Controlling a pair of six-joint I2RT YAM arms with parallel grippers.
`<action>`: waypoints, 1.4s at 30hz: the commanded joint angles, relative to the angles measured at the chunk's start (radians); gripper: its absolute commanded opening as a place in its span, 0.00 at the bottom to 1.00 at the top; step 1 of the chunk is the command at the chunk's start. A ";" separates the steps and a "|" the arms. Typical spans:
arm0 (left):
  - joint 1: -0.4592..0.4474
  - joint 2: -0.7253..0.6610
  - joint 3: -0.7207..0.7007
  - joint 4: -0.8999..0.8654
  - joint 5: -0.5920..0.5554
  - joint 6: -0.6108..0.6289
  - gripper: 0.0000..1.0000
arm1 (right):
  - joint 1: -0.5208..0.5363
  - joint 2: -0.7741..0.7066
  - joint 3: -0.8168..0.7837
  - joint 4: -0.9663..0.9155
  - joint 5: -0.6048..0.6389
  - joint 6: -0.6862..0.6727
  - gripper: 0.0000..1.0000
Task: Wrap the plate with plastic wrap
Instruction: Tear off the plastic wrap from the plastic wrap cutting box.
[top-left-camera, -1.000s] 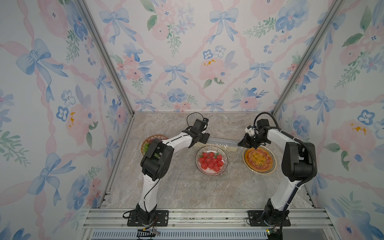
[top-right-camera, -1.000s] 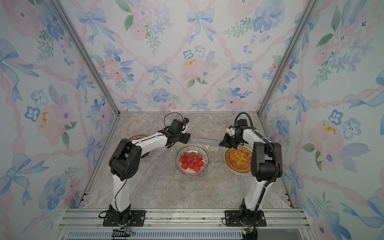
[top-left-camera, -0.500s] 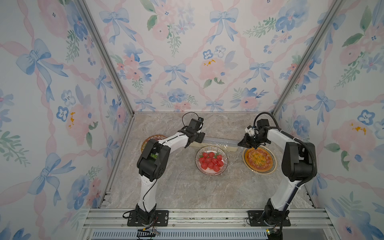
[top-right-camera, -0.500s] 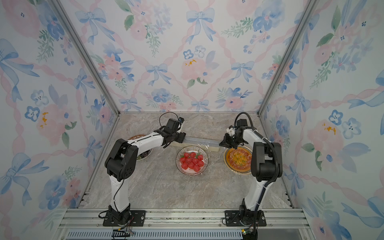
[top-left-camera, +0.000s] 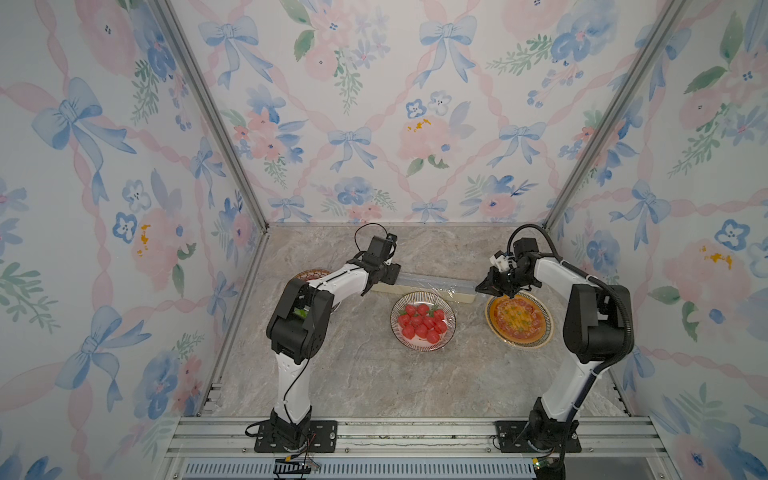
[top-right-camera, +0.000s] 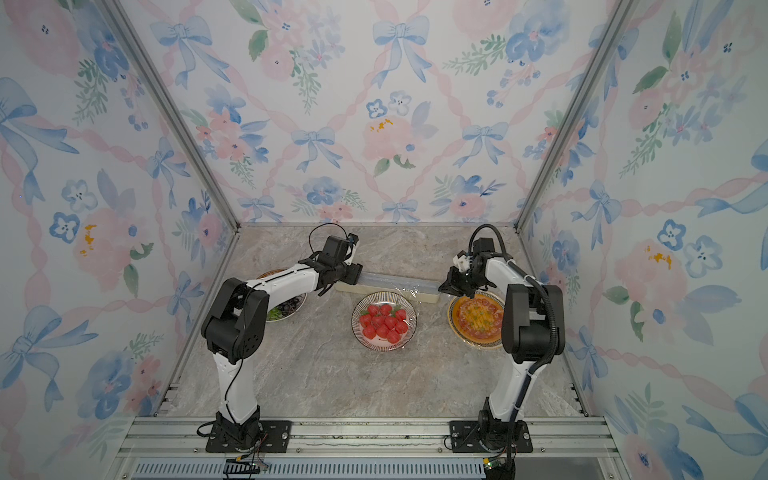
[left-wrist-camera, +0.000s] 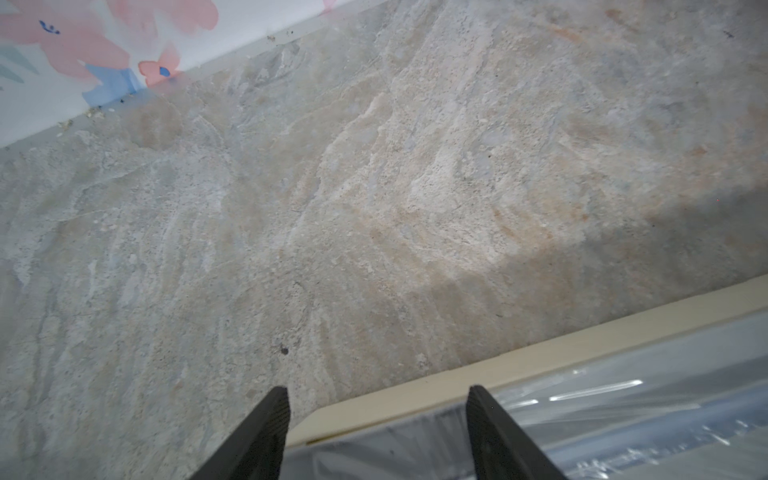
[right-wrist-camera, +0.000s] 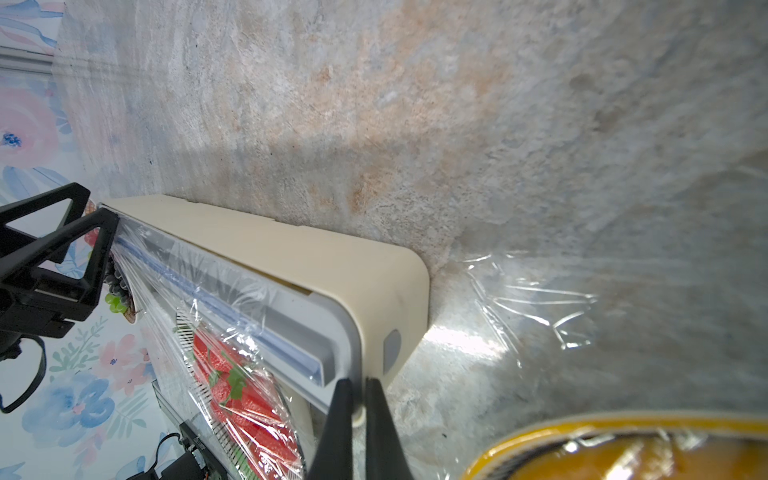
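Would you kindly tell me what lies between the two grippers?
The long cream wrap box spans the gap from the left gripper to the right gripper, in both top views.

Wrap box lies behind the middle plate.

**Front clear, middle row crowded**

The grey-beige marble tabletop lies bare across the front, and again behind the long cream plastic box. Between these (a tight row) stand that box, the striped-rim plate of red strawberries just against it under clear plastic film, and the yellow-rimmed plate of orange food; a narrow gap parts the plates
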 joint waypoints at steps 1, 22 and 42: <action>0.040 -0.033 -0.027 -0.029 -0.069 0.032 0.70 | 0.013 0.091 -0.062 -0.127 0.229 0.006 0.06; 0.127 -0.114 -0.009 -0.015 0.041 0.023 0.76 | 0.017 0.008 -0.006 -0.074 0.204 0.033 0.17; 0.162 -0.351 -0.424 0.147 0.518 -0.405 0.93 | 0.215 -0.286 -0.276 0.302 0.044 0.367 0.82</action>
